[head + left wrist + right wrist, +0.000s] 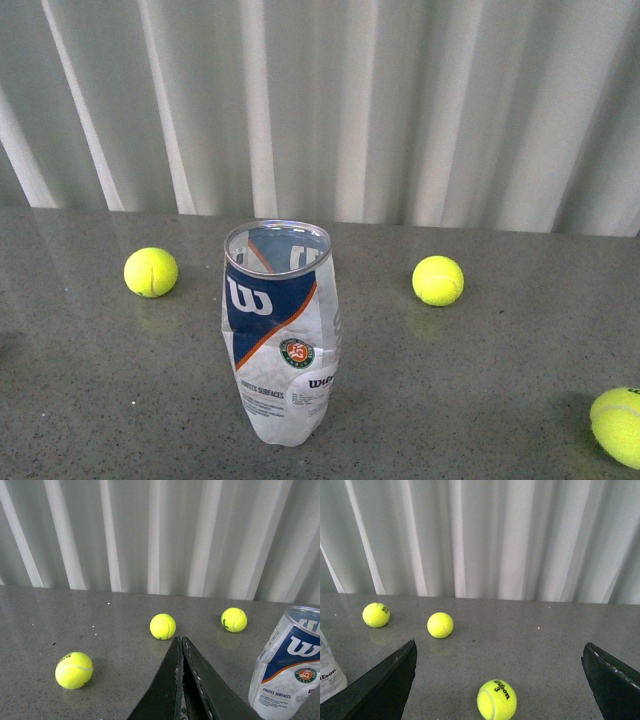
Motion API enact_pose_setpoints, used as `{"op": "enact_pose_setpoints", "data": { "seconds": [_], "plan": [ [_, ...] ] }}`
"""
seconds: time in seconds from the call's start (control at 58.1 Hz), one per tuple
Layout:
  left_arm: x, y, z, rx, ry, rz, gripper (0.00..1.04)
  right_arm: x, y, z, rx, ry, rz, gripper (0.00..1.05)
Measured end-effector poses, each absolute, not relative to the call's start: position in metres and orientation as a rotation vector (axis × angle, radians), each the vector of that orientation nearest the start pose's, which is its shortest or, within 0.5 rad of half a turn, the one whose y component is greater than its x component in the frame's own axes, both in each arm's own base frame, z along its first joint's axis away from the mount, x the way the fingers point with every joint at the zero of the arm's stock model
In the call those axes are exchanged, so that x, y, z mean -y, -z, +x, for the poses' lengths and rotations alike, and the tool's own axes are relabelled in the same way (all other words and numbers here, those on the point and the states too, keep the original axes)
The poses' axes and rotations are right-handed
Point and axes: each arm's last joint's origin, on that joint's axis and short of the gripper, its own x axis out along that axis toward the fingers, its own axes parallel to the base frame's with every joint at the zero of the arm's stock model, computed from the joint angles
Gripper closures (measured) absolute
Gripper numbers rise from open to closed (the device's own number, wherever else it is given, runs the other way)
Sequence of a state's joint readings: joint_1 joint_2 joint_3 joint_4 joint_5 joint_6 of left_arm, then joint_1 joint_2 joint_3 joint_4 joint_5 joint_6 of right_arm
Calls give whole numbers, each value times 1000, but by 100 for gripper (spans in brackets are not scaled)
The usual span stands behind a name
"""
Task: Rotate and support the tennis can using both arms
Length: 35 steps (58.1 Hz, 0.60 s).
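Your tennis can (281, 335) stands upright on the grey tabletop (480, 380), mouth up, silver rim open; its walls are crumpled and it looks empty, with no ball visible through the mouth. Three tennis balls lie loose on the tabletop, apart from the can: one on its left (151, 272), one on its right (438, 280), and a third near the right edge (618, 426). Your left hand (181, 645) has its fingers pressed together, gripping nothing. Your right hand (497, 667) is spread wide, also holding nothing.
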State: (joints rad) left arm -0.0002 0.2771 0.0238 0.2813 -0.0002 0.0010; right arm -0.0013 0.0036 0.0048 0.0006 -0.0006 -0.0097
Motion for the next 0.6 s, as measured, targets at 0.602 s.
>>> {"op": "enact_pose_setpoints", "data": {
  "seconds": [0.602],
  "plan": [
    [0, -172, 96, 22, 0, 1, 101, 0, -165, 98, 2, 0, -10, 7]
  ]
}}
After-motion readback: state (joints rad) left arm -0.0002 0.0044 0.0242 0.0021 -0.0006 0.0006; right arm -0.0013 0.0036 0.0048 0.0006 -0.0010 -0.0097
